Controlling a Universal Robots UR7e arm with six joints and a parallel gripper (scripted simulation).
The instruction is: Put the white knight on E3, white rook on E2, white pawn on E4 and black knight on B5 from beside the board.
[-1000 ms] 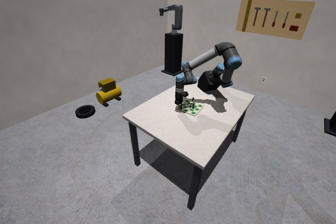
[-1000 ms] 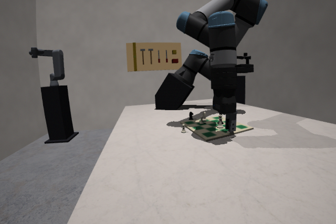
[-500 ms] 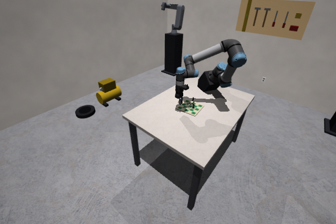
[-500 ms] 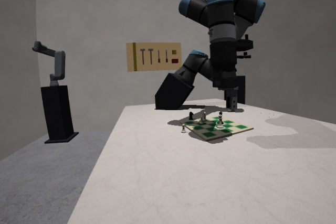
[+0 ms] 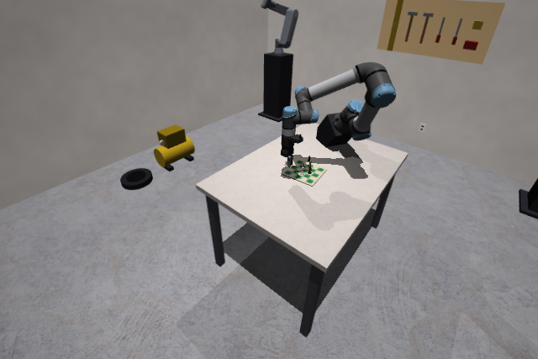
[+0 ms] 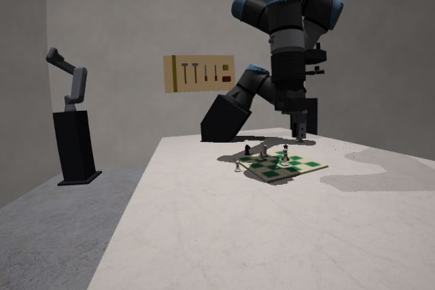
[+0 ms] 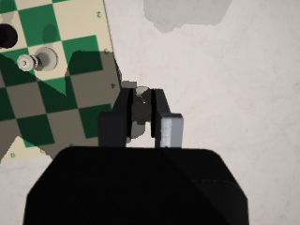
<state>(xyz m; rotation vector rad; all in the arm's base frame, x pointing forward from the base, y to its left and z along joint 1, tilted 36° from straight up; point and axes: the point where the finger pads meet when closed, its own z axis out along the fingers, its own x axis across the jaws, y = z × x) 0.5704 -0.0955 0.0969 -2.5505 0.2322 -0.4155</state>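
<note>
I hold a pale chess piece [image 7: 140,104] clenched in the gripper [image 7: 141,117] beside the chessboard [image 7: 56,100]; next, carry it to its square.

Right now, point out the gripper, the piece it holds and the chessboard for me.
gripper [image 7: 141,114]: wrist view, midway between fingertips.
white piece [image 7: 140,99]: wrist view, its pale top between the fingers; type unclear.
chessboard [image 7: 52,127]: wrist view, a shaded square near its edge.

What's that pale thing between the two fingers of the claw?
A pale chess piece sits pinched in the claw, just off the board's edge. The wrist view shows it, but its type is unclear.
</note>
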